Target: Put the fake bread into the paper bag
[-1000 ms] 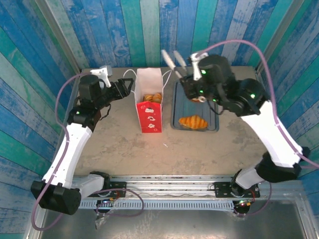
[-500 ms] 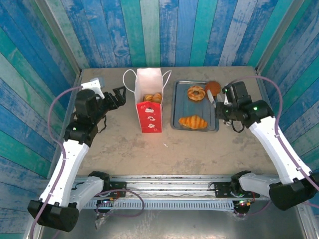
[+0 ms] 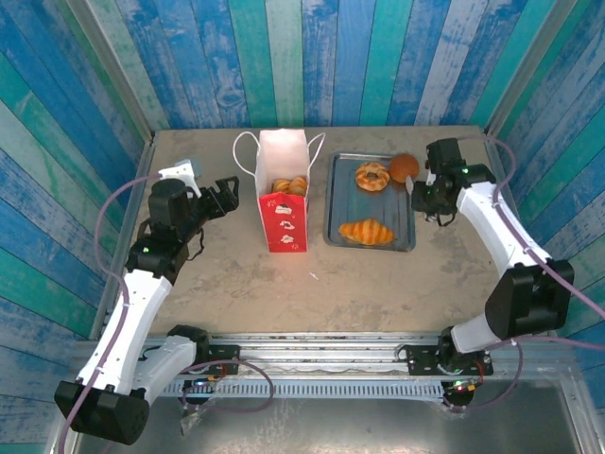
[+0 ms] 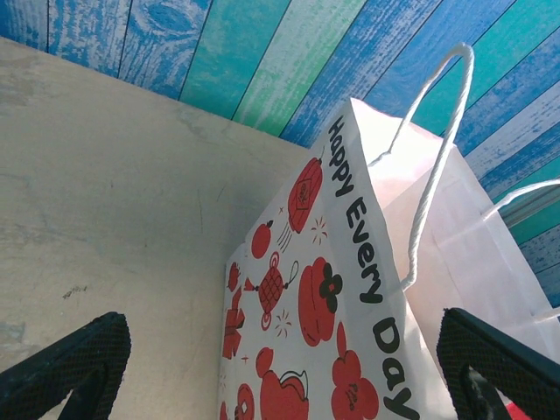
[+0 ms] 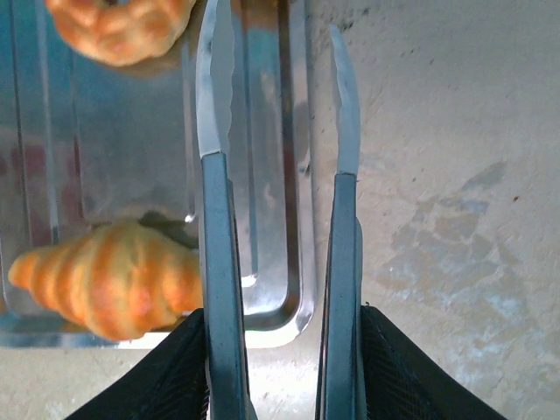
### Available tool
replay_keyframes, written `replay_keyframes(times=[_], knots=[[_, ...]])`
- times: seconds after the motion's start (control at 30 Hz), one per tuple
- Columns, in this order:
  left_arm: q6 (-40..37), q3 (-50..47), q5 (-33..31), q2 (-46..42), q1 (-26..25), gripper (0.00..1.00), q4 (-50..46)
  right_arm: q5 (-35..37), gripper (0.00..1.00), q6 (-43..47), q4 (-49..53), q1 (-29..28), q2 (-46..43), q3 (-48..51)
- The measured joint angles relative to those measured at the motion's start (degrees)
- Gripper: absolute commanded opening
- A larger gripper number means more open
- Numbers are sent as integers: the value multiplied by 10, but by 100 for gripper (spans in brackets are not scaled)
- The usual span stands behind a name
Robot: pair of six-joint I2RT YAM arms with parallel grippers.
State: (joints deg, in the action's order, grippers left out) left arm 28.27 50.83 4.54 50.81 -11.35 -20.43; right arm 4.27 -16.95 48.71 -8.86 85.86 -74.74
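Note:
The white and red paper bag (image 3: 282, 194) stands upright left of the tray, with golden fake bread (image 3: 289, 185) lying inside. More fake bread is at the tray: a croissant (image 3: 366, 231), a ring-shaped piece (image 3: 371, 176) and a round brown bun (image 3: 404, 166) at its far right corner. My left gripper (image 3: 227, 192) hangs open just left of the bag; in the left wrist view the paper bag (image 4: 350, 297) stands ahead of the spread fingers (image 4: 66, 367). My right gripper (image 5: 284, 359) is shut on metal tongs (image 5: 214, 219), whose open tips reach over the tray's right rim, beside the round bun.
The grey metal tray (image 3: 405, 227) lies right of the bag, its rim (image 5: 302, 289) under the tongs. Blue wooden walls close in the table at the back and both sides. Bare tabletop (image 3: 312, 284) stretches in front of the bag and tray.
My right arm swung down from above the bag and tray to the tray's right side, tongs still held. The left gripper opened a little wider and drew back slightly from the bag.

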Motion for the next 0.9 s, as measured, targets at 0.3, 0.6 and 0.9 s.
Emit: replay_keyframes(times=[0.3, 0.6, 0.9], knots=[[-6, 0, -8, 0, 0, 94, -7, -33, 45, 16, -17, 46, 67, -65], [-14, 0, -24, 0, 0, 94, -16, -59, 47, 29, -18, 52, 143, -127], [-14, 0, -30, 0, 0, 94, -18, -60, 50, 41, -12, 53, 176, -155]])
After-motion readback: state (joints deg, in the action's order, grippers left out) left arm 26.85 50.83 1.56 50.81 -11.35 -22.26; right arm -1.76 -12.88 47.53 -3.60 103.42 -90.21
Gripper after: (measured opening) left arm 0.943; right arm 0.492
